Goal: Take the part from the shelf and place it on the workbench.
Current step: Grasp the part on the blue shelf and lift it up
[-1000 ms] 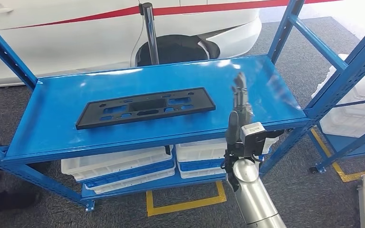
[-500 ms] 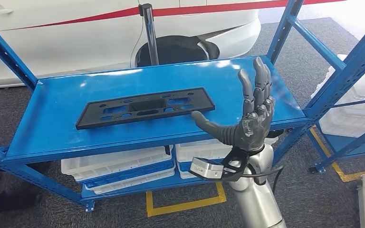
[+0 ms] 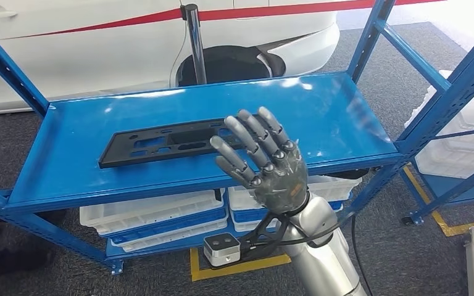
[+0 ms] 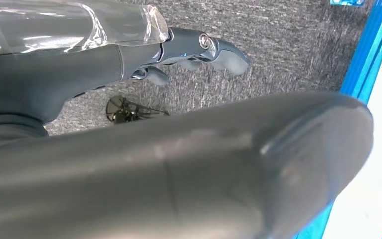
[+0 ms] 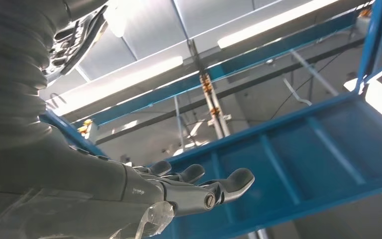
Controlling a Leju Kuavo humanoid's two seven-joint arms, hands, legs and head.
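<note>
The part point(image 3: 179, 143), a long flat black plate with cut-out slots, lies on the blue shelf point(image 3: 68, 160). White bins point(image 3: 154, 219) sit stacked on the tier below. The right robot hand point(image 3: 265, 163) hovers over the part's right end, released, fingers spread, holding nothing. The left robot hand point(image 4: 129, 64) hangs over grey carpet, holding nothing.

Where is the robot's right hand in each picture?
Head view: right hand, fingers spread, in front of the black part on the blue shelf.
Left wrist view: not in it.
Right wrist view: its fingers low in the picture.
Shared landmark: the blue shelf.
</note>
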